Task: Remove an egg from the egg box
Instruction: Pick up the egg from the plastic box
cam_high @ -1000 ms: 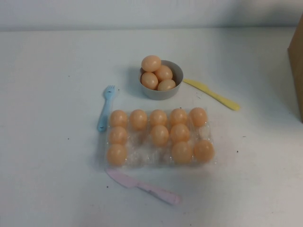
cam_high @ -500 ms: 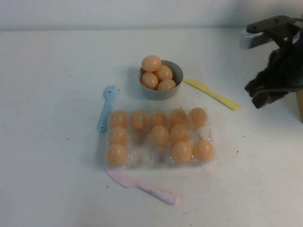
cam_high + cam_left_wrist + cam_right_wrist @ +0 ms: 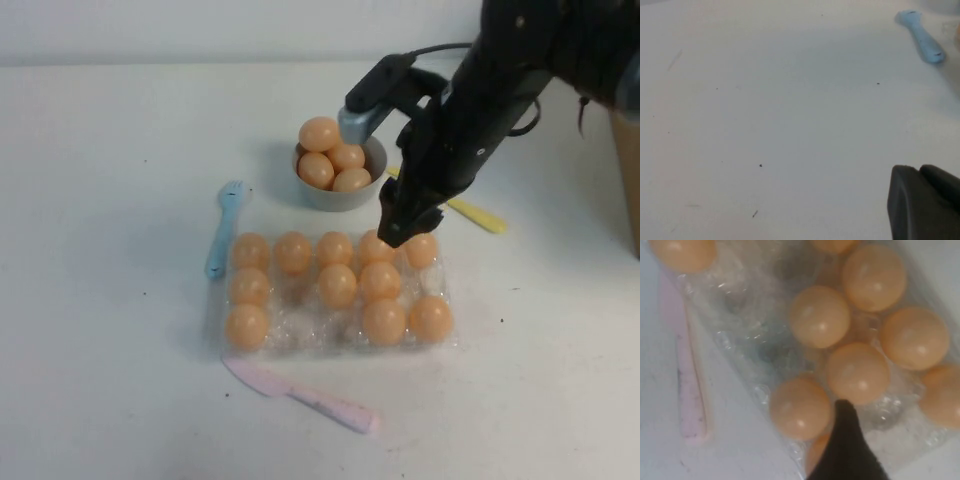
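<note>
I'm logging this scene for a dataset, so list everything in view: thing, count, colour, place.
egg box: one, clear plastic, table centre.
eggs in the box: eleven visible, peach-orange; one in the far row is partly hidden by the right gripper.
bowl: one, grey, beyond the box.
eggs in the bowl: four, peach-orange, heaped.
fork: one, light blue, left of the box.
pink knife: one, in front of the box.
yellow knife: one, right of the bowl, partly under the arm.
brown box: one, right edge.
table: white.
right gripper: black, over the box's far row.
left gripper: black, above bare table.
</note>
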### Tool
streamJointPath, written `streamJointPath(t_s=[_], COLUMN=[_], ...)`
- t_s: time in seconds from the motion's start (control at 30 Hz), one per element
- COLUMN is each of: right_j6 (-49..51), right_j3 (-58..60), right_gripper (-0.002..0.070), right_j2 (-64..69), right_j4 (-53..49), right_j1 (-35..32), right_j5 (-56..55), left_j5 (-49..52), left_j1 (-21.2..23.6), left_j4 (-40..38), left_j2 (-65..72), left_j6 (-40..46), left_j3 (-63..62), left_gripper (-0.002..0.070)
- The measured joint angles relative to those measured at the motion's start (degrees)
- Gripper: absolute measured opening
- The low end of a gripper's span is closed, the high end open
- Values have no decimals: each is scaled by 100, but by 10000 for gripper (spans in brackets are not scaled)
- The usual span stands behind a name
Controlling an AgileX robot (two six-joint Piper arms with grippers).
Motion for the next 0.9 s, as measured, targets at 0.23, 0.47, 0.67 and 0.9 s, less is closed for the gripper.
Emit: streamJointPath(t_s=[0.23, 0.47, 0.67, 0.9], right_j6=[-804, -1465, -1966, -2002], right_j3=[-30, -30, -30, -30], right_gripper=[427, 428, 428, 428], right_j2=[394, 519, 554, 831], right_j4=[43, 51, 4, 4], right_j1=[499, 787, 800, 800], right_j5=[9, 9, -25, -313], left_j5=[0, 0, 0, 0], left_j1=[0, 0, 0, 0], left_j4=[0, 0, 0, 0], left_j2=[0, 0, 0, 0], left_j6=[0, 0, 0, 0], left_j3=[0, 0, 0, 0], left_gripper=[-3, -3, -3, -3])
